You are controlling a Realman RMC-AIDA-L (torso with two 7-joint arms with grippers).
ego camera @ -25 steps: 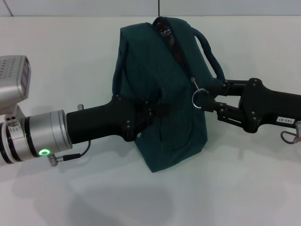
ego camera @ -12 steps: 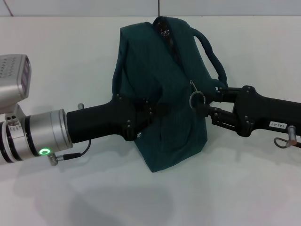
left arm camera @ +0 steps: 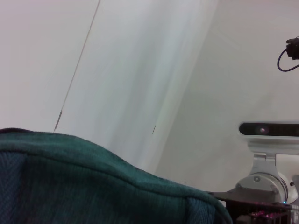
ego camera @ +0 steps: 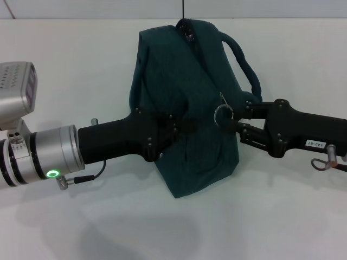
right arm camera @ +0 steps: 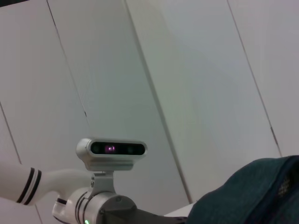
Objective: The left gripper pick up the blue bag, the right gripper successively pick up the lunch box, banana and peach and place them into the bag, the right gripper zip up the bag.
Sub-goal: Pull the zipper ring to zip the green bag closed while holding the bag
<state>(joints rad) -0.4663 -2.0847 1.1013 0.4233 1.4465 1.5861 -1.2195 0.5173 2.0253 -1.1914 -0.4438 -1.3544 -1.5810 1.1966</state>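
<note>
The right gripper (ego camera: 234, 120) has its fingers part open at the silver ring pull (ego camera: 223, 114) of the zipper, on the right flank of the large dark teal-green fabric bag (ego camera: 187, 108), just below one padded loop handle (ego camera: 242, 59). The left gripper (ego camera: 176, 128) comes in from the other side, its fingers buried in a fold at the bag's middle and apparently clamped on the fabric, holding it steady. The bag stands slumped on the white table (ego camera: 81, 65), between the two black arms.

No clear lunch box, banana or peach shows anywhere on the table, so they are most likely inside already. The zipper track (ego camera: 191, 36) near the top of the bag looks open, though its far end is hard to read. By that reckoning the packing is done but the zipper is still to be closed; what remains is the closing pull and letting go.

Against the frames from a second ago, the right gripper has slid leftward toward the bag, the ring pull shifting with it. The left gripper and the bag's outline are nearly unchanged.
</note>
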